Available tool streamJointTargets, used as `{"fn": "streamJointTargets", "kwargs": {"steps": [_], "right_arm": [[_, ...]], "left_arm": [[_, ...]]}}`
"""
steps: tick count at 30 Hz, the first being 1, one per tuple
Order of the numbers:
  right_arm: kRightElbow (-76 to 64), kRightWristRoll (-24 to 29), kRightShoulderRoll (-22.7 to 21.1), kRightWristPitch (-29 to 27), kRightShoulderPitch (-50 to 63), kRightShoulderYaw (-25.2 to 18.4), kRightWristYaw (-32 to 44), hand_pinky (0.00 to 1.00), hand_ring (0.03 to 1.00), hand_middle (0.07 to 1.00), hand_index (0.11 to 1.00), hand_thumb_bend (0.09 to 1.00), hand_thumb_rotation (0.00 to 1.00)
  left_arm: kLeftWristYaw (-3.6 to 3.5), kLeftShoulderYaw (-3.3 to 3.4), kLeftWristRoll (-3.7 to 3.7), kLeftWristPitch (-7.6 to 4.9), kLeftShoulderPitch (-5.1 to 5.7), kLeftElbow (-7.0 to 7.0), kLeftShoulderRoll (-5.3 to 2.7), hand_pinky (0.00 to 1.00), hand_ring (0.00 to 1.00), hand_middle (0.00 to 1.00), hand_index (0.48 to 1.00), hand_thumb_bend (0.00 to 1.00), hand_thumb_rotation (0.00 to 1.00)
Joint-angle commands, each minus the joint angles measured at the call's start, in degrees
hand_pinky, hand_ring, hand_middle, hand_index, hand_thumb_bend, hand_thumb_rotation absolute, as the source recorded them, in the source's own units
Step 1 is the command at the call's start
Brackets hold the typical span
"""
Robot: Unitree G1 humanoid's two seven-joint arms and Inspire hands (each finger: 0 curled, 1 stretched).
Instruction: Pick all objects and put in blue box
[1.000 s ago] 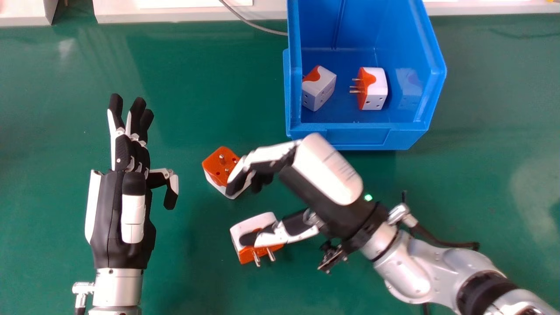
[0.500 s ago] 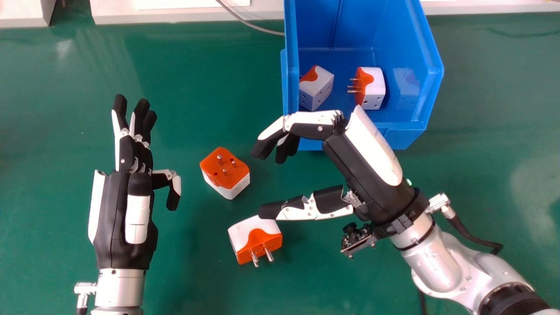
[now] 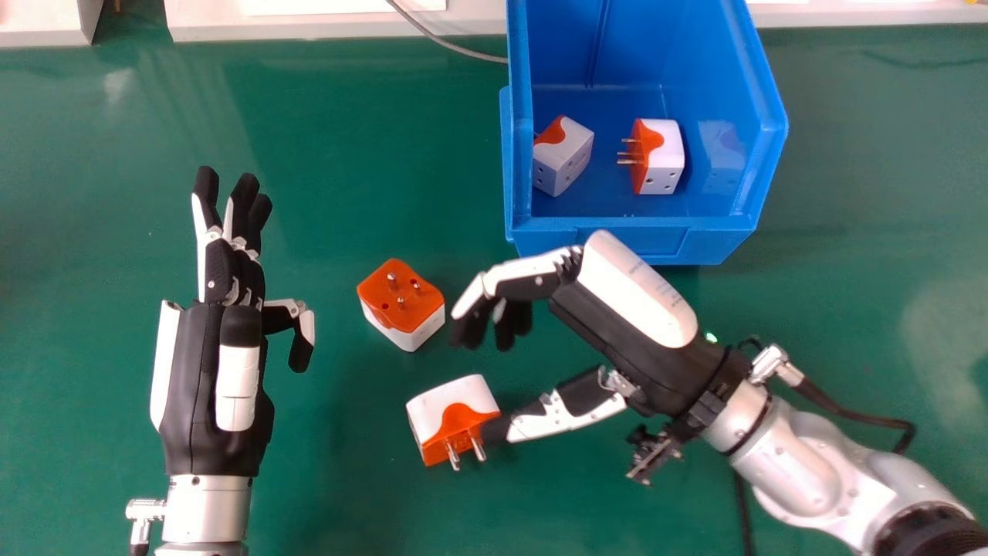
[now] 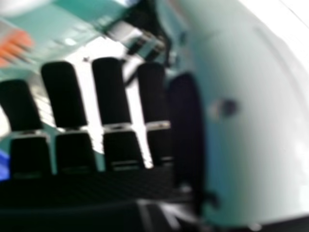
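Note:
My right hand (image 3: 629, 340) is open in the head view, right of two orange-and-white plug adapters. Its thumb tip is close beside the nearer adapter (image 3: 453, 413), whose pins face the robot; contact is unclear. The other adapter (image 3: 401, 301) stands pins up, left of the bent fingers. Beyond them is the blue box (image 3: 633, 241), holding a tilted adapter (image 3: 566, 158) and another adapter (image 3: 664, 158). On the left, my left hand (image 3: 212, 371) is open over the table. In the right hand view, my right hand (image 4: 110, 92) has nothing between fingers and thumb; an orange patch (image 4: 14, 46) appears beyond.
Green table surface (image 3: 347, 154) surrounds the box and both loose adapters. A grey cable (image 3: 463, 52) runs to the box's left side. Pale furniture (image 3: 309, 25) lines the far edge.
My right hand first drew back to the right and away from the loose adapters, then came back towards the robot, lowering its thumb beside the nearer one. The left hand stayed put.

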Motion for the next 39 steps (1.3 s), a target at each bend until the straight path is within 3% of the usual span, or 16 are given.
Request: {"fn": "streamJointTargets", "kwargs": {"steps": [1,6,10,16,25,30,36,39], "right_arm": [[-1.6,2.6,-0.5,-0.1,1.0,-1.4,1.6,0.66,0.767,0.814,0.829,0.947,0.29],[-2.1,4.0,-0.1,0.0,2.1,-2.8,3.6,0.72,0.841,0.872,0.881,0.993,0.34],[-2.1,4.5,0.5,0.2,2.2,-3.3,4.8,0.73,0.853,0.882,0.890,0.999,0.35],[-2.0,4.4,0.9,0.2,2.1,-3.6,5.8,0.74,0.855,0.887,0.895,1.000,0.35],[-1.5,3.4,0.9,0.2,1.6,-3.7,5.8,0.74,0.851,0.887,0.895,1.000,0.35],[-0.2,2.1,1.0,0.8,0.6,-3.4,4.9,0.74,0.851,0.889,0.896,1.000,0.34],[1.4,0.3,0.7,1.6,-0.2,-3.2,3.5,0.74,0.851,0.886,0.896,1.000,0.34],[2.8,-0.4,0.7,1.9,-0.7,-3.1,2.8,0.74,0.851,0.885,0.896,1.000,0.35]], "left_arm": [[-0.04,-0.10,-0.16,-0.69,-0.16,-0.41,0.42,0.00,1.00,1.00,1.000,1.00,0.94],[0.62,-0.27,0.48,-0.66,0.09,-0.71,0.68,0.00,1.00,1.00,1.000,1.00,0.94],[0.30,-0.51,0.11,-0.32,0.20,-1.20,0.62,0.00,1.00,1.00,1.000,1.00,0.94],[-0.12,-0.25,-0.19,-0.44,-0.13,-0.57,0.99,0.00,1.00,1.00,1.000,1.00,0.94],[0.45,-0.20,0.44,-0.83,-0.31,-0.12,1.22,0.00,1.00,1.00,1.000,1.00,0.94],[-0.21,-0.15,-0.45,-0.15,-0.47,-0.51,1.21,0.00,1.00,1.00,1.000,1.00,0.94],[-0.38,-0.23,-0.64,-0.25,-0.47,-0.81,1.11,0.00,1.00,1.00,1.000,1.00,0.94],[-1.03,-0.27,-1.27,0.39,-0.45,-1.11,1.17,0.00,1.00,1.00,1.000,1.00,0.94]]}}
